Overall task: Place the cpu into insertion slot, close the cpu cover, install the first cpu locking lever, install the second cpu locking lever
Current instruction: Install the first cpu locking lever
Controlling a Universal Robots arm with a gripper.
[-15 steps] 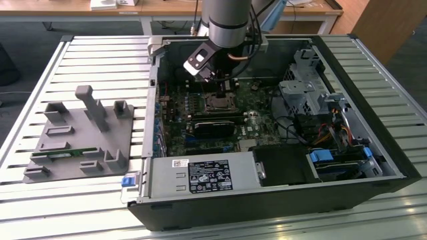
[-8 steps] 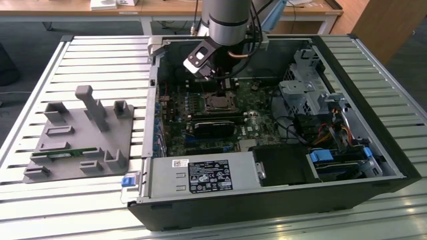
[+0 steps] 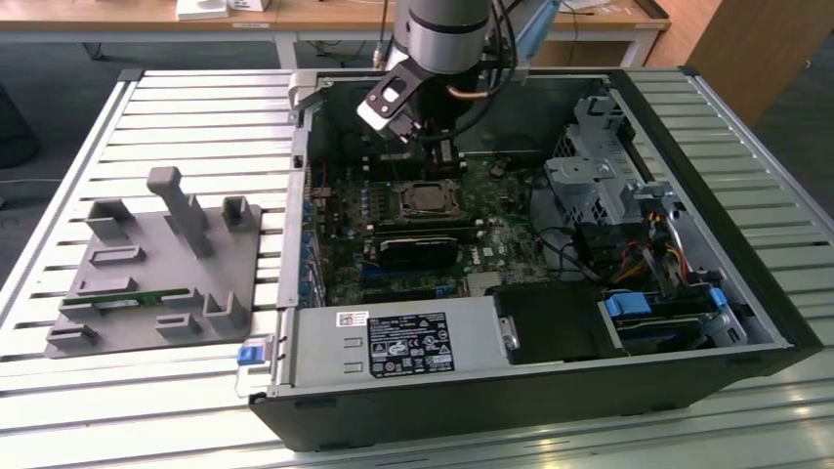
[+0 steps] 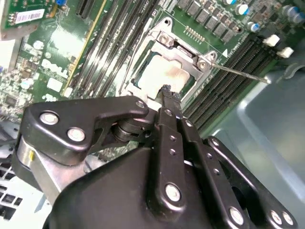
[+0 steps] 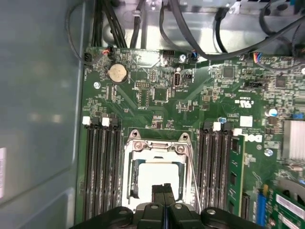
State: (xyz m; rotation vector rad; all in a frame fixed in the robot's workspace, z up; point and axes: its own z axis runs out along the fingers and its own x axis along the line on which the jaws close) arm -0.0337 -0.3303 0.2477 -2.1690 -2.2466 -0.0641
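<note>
One cpu (image 5: 157, 172), its pale grey top showing, is seen seated in the socket on the green motherboard (image 5: 157, 95). It is framed by the cpu cover (image 5: 157, 148), which is laid flat around it so that the chip shows through the open middle. In the second wrist view one thin locking lever (image 4: 238, 74) is seen jutting from the socket's corner out over the dark memory slots (image 4: 248, 52). The gripper (image 5: 164, 187) is poised directly over the cpu, its two black fingers pressed together with no gap and nothing gripped between them. Whether the tips touch the chip cannot be told. In the exterior view the arm is reached down into the open computer case (image 3: 521, 405), which is set on a slatted table (image 3: 195, 107). A grey fixture (image 3: 144, 283) is laid at the exterior view's left.
</note>
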